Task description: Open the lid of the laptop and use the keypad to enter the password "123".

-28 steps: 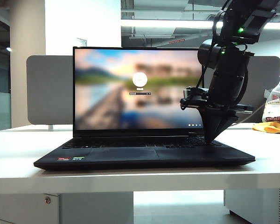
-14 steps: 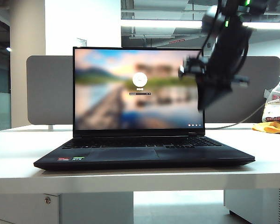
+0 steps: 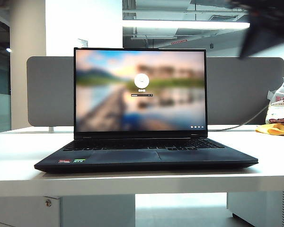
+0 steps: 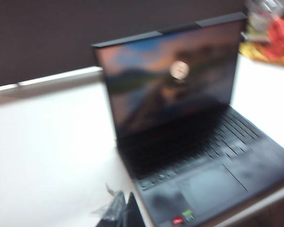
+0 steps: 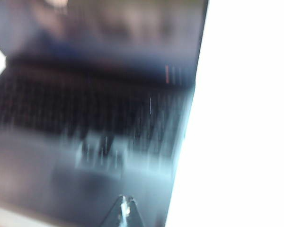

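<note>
Laptop [image 3: 146, 156] sits mid-desk [image 3: 19, 161], lid [image 3: 140, 90] upright, login screen showing. Right gripper [image 5: 124, 210] closed, empty, high above the keypad [image 3: 146, 144]. Left gripper [image 4: 125, 210] beside the laptop, closed, empty. Recommend any further keypress be vertical, with one closed tip.

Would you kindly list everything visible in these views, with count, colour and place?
laptop: one, matte black, centre of the table.
lid: one, raised upright, screen lit with a sign-in picture.
keypad: one, black keys, across the base.
stickers: two, red and green, palm rest.
table: one, white.
divider: one, grey, behind the laptop.
bags: white and orange-yellow, far right of the table.
left gripper: fingers dark, shut, high above the table, left of the laptop.
right gripper: fingers shut, above the base, blurred.
</note>
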`<control>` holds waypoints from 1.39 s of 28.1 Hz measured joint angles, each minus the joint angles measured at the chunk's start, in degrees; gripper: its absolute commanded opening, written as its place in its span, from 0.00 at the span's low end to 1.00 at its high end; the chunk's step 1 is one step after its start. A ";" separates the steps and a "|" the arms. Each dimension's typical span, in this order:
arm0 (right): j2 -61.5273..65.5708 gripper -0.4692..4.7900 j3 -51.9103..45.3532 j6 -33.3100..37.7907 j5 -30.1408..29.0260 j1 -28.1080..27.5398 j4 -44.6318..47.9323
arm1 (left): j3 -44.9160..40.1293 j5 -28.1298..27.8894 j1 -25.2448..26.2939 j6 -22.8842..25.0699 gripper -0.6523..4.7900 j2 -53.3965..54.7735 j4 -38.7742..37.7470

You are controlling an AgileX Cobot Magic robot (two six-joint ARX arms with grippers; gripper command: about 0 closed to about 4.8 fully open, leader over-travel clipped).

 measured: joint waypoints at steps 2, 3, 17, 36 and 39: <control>-7.85 0.09 -7.76 2.01 0.02 0.00 2.16 | -2.03 -2.23 0.00 -1.66 0.11 -6.14 0.09; -9.92 0.09 -9.53 2.29 0.04 0.00 2.75 | -2.69 -3.04 0.00 -2.08 0.11 -7.98 0.09; -18.86 0.09 -19.61 2.69 0.22 0.00 4.90 | -8.59 -6.27 0.00 -3.58 0.11 -15.23 0.92; -18.86 0.09 -19.61 2.69 0.22 0.00 4.87 | -8.63 -6.32 0.04 -3.10 0.11 -15.26 0.13; -18.86 0.09 -19.61 2.67 0.20 0.00 4.90 | -9.94 -6.27 4.15 -2.49 0.11 -15.37 2.38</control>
